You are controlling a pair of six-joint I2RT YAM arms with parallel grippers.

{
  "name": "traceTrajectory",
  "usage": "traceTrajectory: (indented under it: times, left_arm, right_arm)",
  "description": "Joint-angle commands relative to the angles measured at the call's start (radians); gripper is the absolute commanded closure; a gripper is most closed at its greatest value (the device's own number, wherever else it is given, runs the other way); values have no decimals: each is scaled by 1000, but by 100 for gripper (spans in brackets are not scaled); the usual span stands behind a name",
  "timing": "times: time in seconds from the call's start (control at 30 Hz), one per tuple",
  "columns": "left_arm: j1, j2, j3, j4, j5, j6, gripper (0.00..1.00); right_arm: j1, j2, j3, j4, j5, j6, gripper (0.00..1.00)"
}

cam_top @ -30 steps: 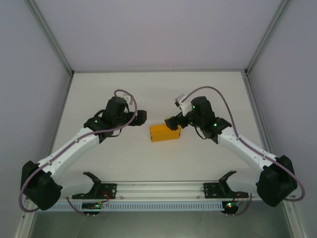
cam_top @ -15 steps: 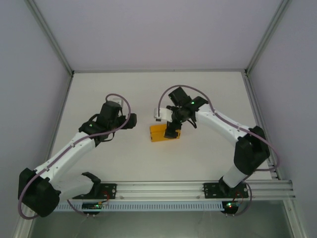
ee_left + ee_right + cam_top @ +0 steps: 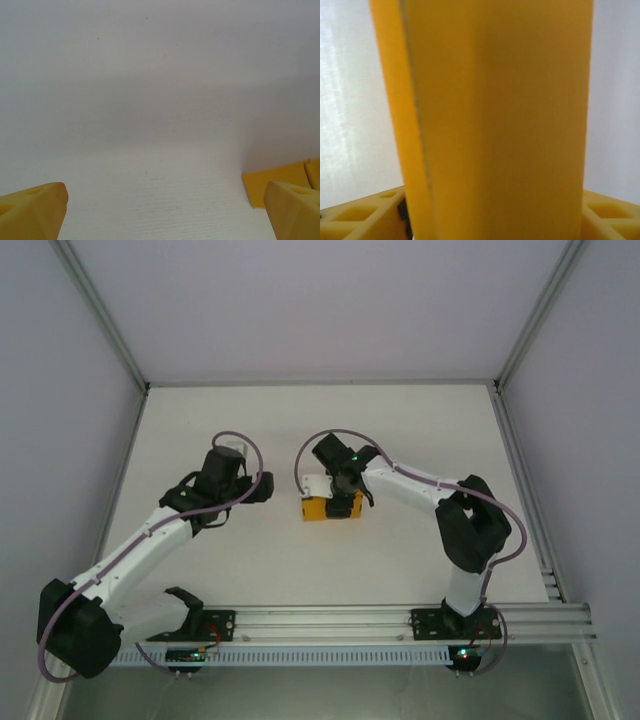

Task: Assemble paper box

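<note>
The paper box [image 3: 322,510] is a small orange-yellow rectangular box lying on the white table, near the middle. My right gripper [image 3: 342,500] comes down on it from above. In the right wrist view the paper box [image 3: 495,120] runs lengthwise between the two yellow fingers [image 3: 355,216], which sit against its long sides, and the right gripper [image 3: 485,220] is closing on it. My left gripper [image 3: 268,487] hovers a little left of the box, apart from it. In the left wrist view the left gripper [image 3: 162,215] is open over bare table, with a corner of the paper box [image 3: 272,184] beside its right finger.
The white table [image 3: 300,420] is walled by pale panels at the back and both sides. A metal rail [image 3: 320,620] with both arm bases runs along the near edge. The right arm's elbow [image 3: 475,525] is folded up to the right of the box.
The right arm swung in from the box's right end, and its gripper now sits over the box's top. The left gripper drew back slightly to the left. The box has hardly shifted.
</note>
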Motion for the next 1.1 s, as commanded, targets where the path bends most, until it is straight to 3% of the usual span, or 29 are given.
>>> traceTrajectory:
  times: [0.0,0.13,0.37,0.5,0.63,0.8,1.07]
  left_arm:
    - [7,-32,-16,-18,-25,10,0]
    - [12,-48,-30,-18,-36,7,0]
    - [17,-62,-38,-26,-36,0,0]
    - [20,-72,-46,-29,-34,-6,0]
    - [19,-87,-55,-35,-32,-11,1]
    - [20,-108,-74,-23,-23,-19,0]
    - [23,-115,-84,-18,15,-34,1]
  right_arm:
    - [11,-12,-36,113,165,88,36]
    - [40,-9,-86,224,363,146,47]
    - [79,98,-34,212,651,251,42]
    - [99,169,-6,199,736,298,40]
    - [132,160,-3,175,699,373,36]
    - [192,110,-14,93,562,429,2]
    - [189,-61,-101,112,273,487,1]
